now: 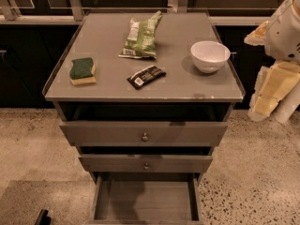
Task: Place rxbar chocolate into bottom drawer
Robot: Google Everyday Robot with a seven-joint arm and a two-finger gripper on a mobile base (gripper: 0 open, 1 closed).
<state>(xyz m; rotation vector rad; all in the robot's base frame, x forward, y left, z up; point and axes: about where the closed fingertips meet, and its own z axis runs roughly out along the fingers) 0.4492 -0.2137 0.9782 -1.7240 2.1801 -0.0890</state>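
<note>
The rxbar chocolate [146,76] is a small flat black wrapper with a white patch at its near-left end. It lies on the cabinet top [112,86] near the front middle. The bottom drawer [145,201] is pulled open below the two upper drawers, and its flat floor shows bare. The white and cream links of my arm [276,64] hang at the right edge, beside the cabinet and away from the bar. My gripper is in view and open, and nothing is holding the bar.
A green-topped sponge [83,71] lies at the left, a crinkled green chip bag [141,36] at the back middle and a white bowl [210,56] at the right. The two upper drawers [144,134] stand slightly ajar. A small dark piece [42,216] shows at the bottom-left edge.
</note>
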